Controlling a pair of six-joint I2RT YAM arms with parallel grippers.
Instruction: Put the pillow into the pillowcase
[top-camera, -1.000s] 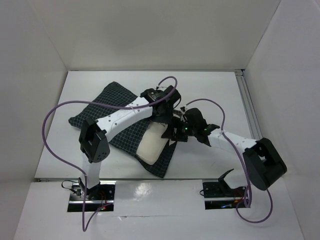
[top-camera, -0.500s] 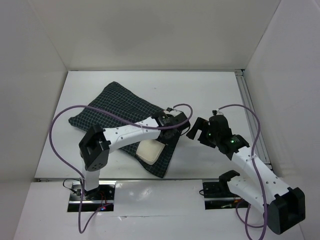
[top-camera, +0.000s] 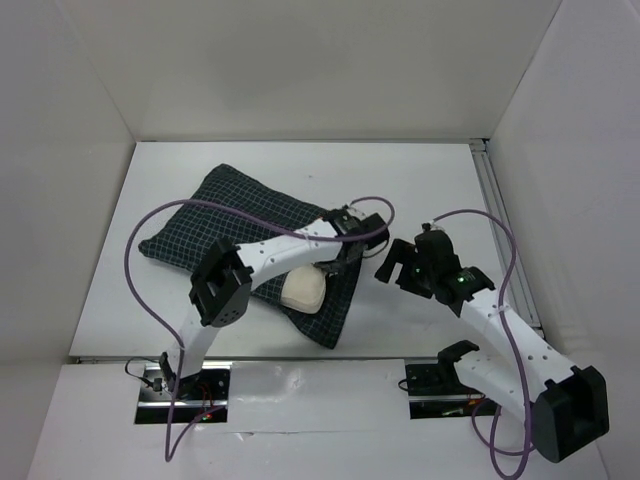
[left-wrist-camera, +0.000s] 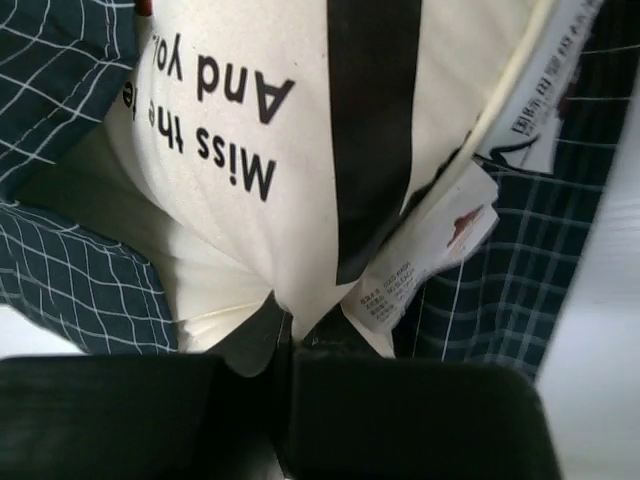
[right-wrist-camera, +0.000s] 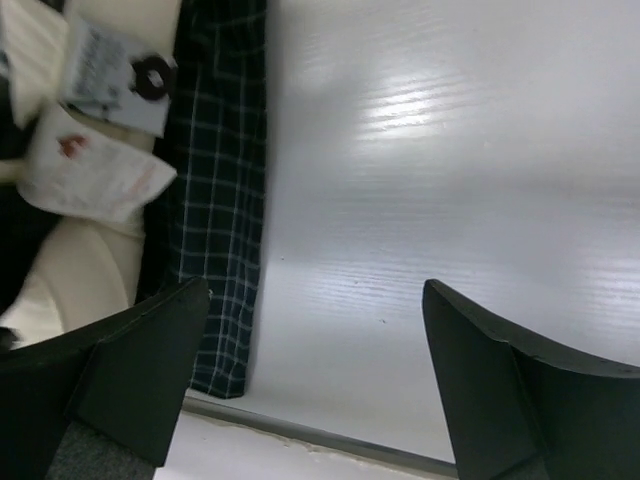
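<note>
**PILLOW PARTLY CASED; MOUTH OF CASE UNSECURED**

**Status.** My left pincer is clenched on a fold of cream fabric in the exposed part of the pillow. The wrist view shows the jaws pressed together with cloth between them. My right pincer is released, jaws wide and holding nothing. It hangs over bare table just beside the right edge of the pillowcase.

**Contents.** The pillowcase lies diagonally on the left-centre of the table. It holds 1 item, the pillow, most of which lies in the open, on top of the checked cloth. A large part of it shows, with black lettering and 2 care tags hanging out beside the seam. How deep the far end sits is hidden.

**Risks.**
1. Nothing holds the mouth. If I push with the left arm alone, the whole pillowcase may slide across the table instead of taking the pillow in.
2. My grip is on a thin fold, not the stuffing. A hard shove could pull the fabric out of the jaws.
3. The checked cloth is bunched around the exposed part. It may fold under the pillow and block the way in.
4. The loose tags could snag at the hem.
</note>
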